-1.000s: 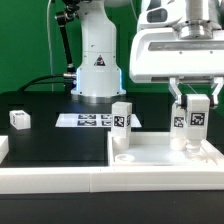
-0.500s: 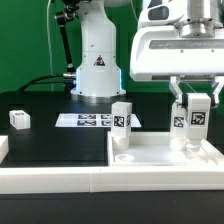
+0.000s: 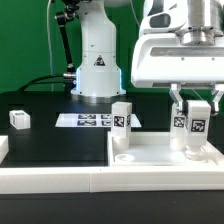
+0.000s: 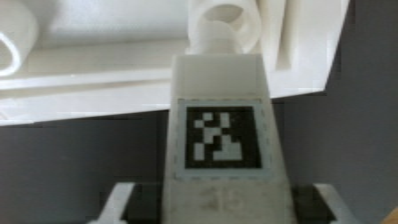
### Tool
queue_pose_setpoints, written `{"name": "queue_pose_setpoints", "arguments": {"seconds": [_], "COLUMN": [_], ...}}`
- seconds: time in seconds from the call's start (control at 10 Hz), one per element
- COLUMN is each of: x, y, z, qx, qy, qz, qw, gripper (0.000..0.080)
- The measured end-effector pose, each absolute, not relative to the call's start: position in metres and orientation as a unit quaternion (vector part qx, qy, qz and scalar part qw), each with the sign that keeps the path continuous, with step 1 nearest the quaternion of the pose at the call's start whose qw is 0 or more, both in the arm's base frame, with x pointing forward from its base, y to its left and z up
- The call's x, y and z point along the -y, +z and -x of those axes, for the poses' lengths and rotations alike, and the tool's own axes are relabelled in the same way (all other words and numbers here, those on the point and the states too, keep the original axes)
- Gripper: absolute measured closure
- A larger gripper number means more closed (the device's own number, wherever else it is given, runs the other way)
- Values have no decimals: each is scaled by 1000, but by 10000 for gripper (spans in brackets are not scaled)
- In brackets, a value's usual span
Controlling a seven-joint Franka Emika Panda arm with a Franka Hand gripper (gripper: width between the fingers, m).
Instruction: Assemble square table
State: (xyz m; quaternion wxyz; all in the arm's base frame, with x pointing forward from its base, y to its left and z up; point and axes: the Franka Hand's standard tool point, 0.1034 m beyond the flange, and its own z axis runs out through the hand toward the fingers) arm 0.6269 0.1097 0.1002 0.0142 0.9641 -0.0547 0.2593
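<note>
The white square table top [image 3: 165,153] lies at the front on the exterior view's right. One tagged white leg [image 3: 122,120] stands upright at its far left corner. A second tagged leg [image 3: 192,127] stands upright at the far right corner, and my gripper [image 3: 193,108] is shut on the upper end of a third leg over the near right corner. In the wrist view that leg [image 4: 222,120] runs from between my fingers [image 4: 125,200] down to the table top [image 4: 107,85]. Whether its lower end is seated I cannot tell. A fourth leg [image 3: 19,119] lies loose at the exterior view's left.
The marker board [image 3: 90,120] lies flat on the black surface behind the table top. The robot's white base [image 3: 97,60] stands behind it. A long white rail [image 3: 50,180] edges the front of the black surface.
The gripper and the held leg have shifted very slightly. Everything else stays as it was.
</note>
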Motion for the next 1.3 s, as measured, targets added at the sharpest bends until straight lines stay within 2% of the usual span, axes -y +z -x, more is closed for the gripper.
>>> {"name": "queue_pose_setpoints", "arguments": {"seconds": [0.8, 1.3], "x": [-117, -120], "y": [89, 89], "z": [-623, -624], "qx": [47, 40], "qy": [256, 287], "qz": [-965, -957], "qw": [16, 14], "gripper": [509, 509]}}
